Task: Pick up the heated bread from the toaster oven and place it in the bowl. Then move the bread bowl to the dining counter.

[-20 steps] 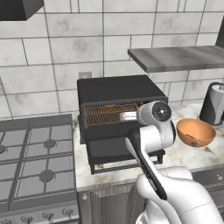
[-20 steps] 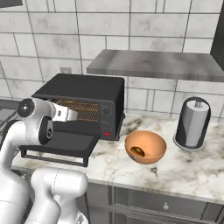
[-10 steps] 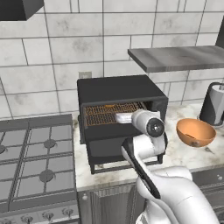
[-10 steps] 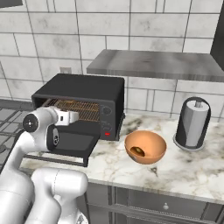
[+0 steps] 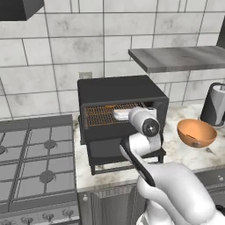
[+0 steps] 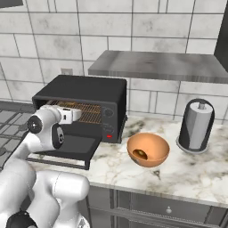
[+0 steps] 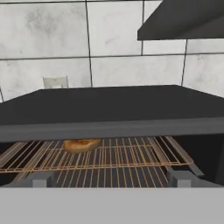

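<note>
- Golden-brown bread (image 7: 81,145) is lying on the coppery wire rack (image 7: 109,159) inside the toaster oven (image 6: 89,95), toward the back and left of centre in the hand view.
- Black and boxy, the oven is sitting with its door (image 5: 127,151) dropped open toward the robot.
- Two grey finger tips (image 7: 43,179) of the pincer (image 7: 111,180) are showing wide apart at the rack's front edge, gripping nothing.
- Glossy orange-brown, the bowl (image 6: 148,150) is resting on the marble surface (image 6: 196,173) just right of the oven; a small dark patch is showing inside it, and I cannot tell what it is.
- Beyond the bowl, a paper towel holder (image 6: 196,126) is standing under a grey shelf (image 6: 156,66).
- Left of the oven, a gas stove (image 5: 35,162) is sitting.
</note>
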Robot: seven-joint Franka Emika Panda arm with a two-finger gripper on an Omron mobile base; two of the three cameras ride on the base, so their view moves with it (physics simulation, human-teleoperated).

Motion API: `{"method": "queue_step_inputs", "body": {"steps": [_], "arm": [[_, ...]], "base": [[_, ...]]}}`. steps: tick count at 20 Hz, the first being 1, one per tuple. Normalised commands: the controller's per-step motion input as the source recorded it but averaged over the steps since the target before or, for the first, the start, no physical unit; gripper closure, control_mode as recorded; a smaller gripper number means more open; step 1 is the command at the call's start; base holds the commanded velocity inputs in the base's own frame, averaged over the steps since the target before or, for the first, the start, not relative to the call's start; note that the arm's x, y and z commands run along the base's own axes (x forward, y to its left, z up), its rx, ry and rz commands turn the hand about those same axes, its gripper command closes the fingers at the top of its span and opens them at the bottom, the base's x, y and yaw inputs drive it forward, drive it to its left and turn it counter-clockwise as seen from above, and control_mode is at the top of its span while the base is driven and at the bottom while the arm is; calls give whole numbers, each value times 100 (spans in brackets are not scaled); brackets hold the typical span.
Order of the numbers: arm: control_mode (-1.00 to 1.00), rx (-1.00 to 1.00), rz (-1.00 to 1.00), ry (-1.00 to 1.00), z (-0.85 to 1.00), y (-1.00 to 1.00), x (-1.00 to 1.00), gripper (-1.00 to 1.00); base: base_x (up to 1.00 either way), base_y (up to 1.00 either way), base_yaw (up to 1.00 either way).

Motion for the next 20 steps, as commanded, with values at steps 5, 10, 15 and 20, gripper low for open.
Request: {"method": "queue_step_inputs", "body": {"steps": [5, 10, 15, 20], "arm": [[-100, -2, 0, 0, -10, 0, 36, -100], [-100, 0, 0, 0, -21, 3, 38, -100], [-100, 0, 0, 0, -29, 6, 41, -100], [-100, 0, 0, 0, -8, 3, 42, -100]], "base": [[0, 0, 0], [0, 0, 0], [0, 0, 0], [0, 0, 0]]}}
